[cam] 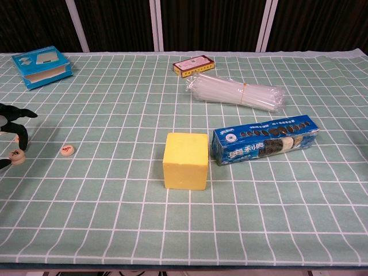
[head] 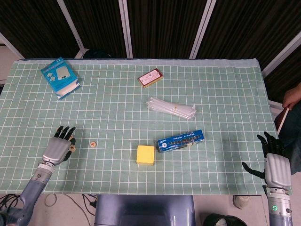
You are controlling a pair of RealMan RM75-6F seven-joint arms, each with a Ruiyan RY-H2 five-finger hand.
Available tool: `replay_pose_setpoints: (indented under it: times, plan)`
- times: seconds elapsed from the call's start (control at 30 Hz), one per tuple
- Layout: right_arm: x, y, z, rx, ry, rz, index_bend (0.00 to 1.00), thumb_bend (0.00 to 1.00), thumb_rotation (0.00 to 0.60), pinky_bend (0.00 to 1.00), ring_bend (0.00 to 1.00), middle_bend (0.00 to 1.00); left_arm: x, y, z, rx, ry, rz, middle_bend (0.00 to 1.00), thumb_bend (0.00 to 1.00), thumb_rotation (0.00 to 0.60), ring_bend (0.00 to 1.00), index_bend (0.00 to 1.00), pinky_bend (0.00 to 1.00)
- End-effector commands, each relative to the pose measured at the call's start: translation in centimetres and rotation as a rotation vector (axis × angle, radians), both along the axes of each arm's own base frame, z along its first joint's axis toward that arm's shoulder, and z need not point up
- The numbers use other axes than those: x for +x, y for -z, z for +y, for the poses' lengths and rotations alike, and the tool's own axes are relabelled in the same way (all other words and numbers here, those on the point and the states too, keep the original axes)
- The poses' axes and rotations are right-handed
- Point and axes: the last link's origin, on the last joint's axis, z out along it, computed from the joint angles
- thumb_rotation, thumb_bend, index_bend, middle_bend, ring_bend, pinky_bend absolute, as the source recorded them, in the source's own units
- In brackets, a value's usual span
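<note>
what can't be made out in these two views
- Left robot hand: the chest view's left edge cuts it off, only fingertips show.
- Round game pieces by those fingertips: touching or just beside them, unclear.
- Right robot hand: off the table's right edge, absent from the chest view.
- Marks on the separate round piece: too small to read.
- Red box label: too small in both views.

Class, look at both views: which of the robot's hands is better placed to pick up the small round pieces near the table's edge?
The left hand: a few round pieces lie at its fingers and another just beside. The right hand is off the table's right side.
</note>
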Motion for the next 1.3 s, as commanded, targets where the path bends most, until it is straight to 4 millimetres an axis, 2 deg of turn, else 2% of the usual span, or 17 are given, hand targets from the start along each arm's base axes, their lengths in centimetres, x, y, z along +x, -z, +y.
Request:
replay_pose_setpoints:
  times: [0.03,0.53,1.17,1.3]
  plan:
    - [-0.01,0.01,-0.01,0.000,0.001,0.000,0.12,0.27,0.600,0.00,0.00,0.05,-0.13,0.02,-0.04,-0.007,-0.006,0.010,0.05,0.32,0.600,0.00,0.40,0.00]
    - [0.01,0.03,-0.02,0.000,0.005,-0.003,0.12,0.27,0.600,0.00,0.00,0.05,0.04,-0.01,-0.12,-0.002,0.010,0.011,0.05,0.29,0.600,0.00,0.40,0.00]
    - [-0.02,0.07,-0.04,-0.002,0.013,-0.010,0.12,0.27,0.600,0.00,0.00,0.05,0.26,0.16,-0.30,-0.008,0.027,0.009,0.05,0.29,0.600,0.00,0.46,0.00]
    - [-0.02,0.08,-0.06,-0.002,0.015,-0.009,0.12,0.27,0.600,0.00,0.00,0.05,0.34,0.19,-0.25,-0.006,0.031,0.012,0.05,0.29,0.600,0.00,0.43,0.00]
